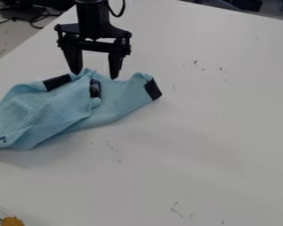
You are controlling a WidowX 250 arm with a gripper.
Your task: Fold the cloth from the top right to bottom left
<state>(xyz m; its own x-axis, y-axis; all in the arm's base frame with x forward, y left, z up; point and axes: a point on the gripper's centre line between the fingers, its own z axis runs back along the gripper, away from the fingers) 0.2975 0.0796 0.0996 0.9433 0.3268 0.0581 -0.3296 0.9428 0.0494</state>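
Observation:
My gripper (96, 75) hangs from the top left over the back edge of the cloth, its two fingers spread apart with nothing held between them. The light blue cloth (55, 110) lies crumpled on the left of the white table, with folds overlapping in its middle. Black patches mark the cloth at its upper left edge, near its middle, at its right corner and at its lower left corner. The left fingertip is close to the cloth's back edge; whether it touches cannot be told.
The white table (197, 132) has small dark marks. A yellow-orange object (13, 221) is at the bottom left corner. Dark cables (34, 19) lie beyond the table's edge at the top left.

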